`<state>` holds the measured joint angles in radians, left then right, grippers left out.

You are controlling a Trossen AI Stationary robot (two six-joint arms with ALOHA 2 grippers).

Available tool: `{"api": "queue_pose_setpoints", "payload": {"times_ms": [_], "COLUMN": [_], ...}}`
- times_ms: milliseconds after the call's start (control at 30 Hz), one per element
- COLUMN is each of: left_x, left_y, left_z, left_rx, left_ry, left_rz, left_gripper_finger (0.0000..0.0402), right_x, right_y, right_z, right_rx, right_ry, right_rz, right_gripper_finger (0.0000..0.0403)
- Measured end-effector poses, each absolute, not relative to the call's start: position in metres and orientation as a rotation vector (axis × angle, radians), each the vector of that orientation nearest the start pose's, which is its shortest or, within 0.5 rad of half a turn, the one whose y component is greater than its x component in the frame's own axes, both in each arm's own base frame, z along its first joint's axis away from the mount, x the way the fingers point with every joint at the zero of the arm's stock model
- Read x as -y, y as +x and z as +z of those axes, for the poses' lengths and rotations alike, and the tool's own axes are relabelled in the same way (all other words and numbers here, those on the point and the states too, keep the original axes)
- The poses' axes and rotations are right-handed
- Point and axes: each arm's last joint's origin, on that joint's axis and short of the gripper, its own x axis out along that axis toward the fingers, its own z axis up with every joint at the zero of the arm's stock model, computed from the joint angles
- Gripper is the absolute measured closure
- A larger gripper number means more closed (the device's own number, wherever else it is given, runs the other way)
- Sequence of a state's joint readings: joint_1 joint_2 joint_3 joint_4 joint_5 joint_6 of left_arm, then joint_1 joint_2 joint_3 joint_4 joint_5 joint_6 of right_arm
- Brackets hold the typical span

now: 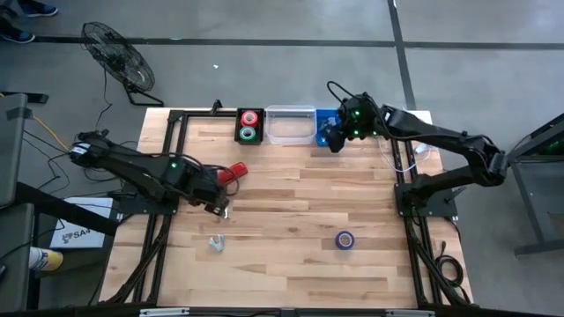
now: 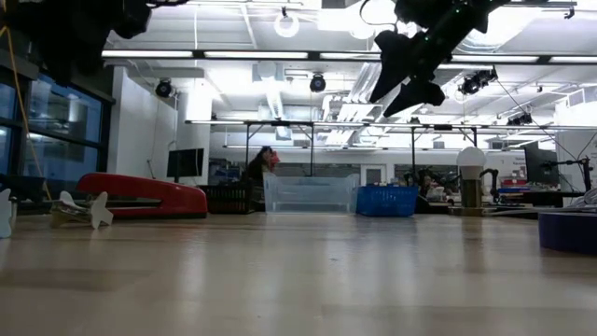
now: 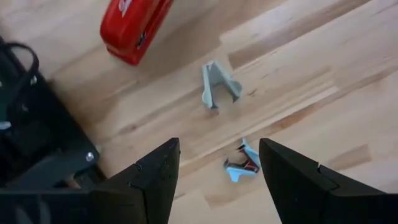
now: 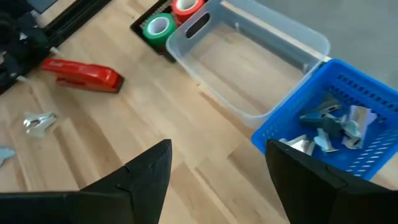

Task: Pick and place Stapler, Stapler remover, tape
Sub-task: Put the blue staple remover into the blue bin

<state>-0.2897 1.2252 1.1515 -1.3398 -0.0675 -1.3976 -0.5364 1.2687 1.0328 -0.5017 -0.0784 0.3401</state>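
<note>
- High view, looking straight down: your left gripper (image 1: 220,208) hangs over the left-centre of the wooden table (image 1: 300,264), with the stapler (image 1: 233,173) lying on the boards just beyond it, toward the far edge.
- Left wrist view: the left gripper's fingers (image 3: 155,180) stand spread and released, holding nothing; one pale staple remover (image 3: 219,87) lies ahead of the gap between them and a second staple remover (image 3: 241,165), pale blue with dark red, lies on the wood between the fingertips.
- The red stapler (image 3: 134,25) sits well past those fingers, off to one side, apart from both removers.
- Your right gripper (image 1: 333,139) is raised at the far edge of the table, over the blue basket (image 1: 324,119) beside the clear bin (image 1: 291,125).
- Right wrist view: its fingers (image 4: 146,171) are parted and empty above the boards next to the blue basket (image 4: 348,155), which holds several pale staple removers (image 4: 333,124).
- The stapler (image 4: 81,74) lies well apart from this gripper, across the table.
- A black tray (image 1: 248,125) at the far edge holds a red tape roll (image 1: 250,116) and a green tape roll (image 1: 248,133).
- One blue tape roll (image 1: 345,239) lies alone near the table's front right, well away from both grippers.
- Low view: the stapler (image 2: 145,196) lies flat on the table at left.
</note>
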Motion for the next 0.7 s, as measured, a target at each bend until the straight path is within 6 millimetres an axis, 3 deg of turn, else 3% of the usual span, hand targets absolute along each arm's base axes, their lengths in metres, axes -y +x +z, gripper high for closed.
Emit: {"api": "queue_pose_setpoints", "payload": {"times_ms": [333,700], "left_x": [0.094,0.146], "left_y": [0.197,0.211], "left_z": [0.273,0.243], "left_rx": [-1.293,-1.241], "left_ry": [-0.993,-1.202], "left_rz": [0.989,1.128], "left_gripper_finger": [0.0178,0.0069], "right_x": [0.119,0.117], "right_y": [0.235,0.236], "right_z": [0.291,0.290], "right_rx": [-0.663,-0.678], "right_ry": [0.529,0.487], "right_rz": [-0.501,-0.468], "right_gripper_finger": [0.0153,0.0153]}}
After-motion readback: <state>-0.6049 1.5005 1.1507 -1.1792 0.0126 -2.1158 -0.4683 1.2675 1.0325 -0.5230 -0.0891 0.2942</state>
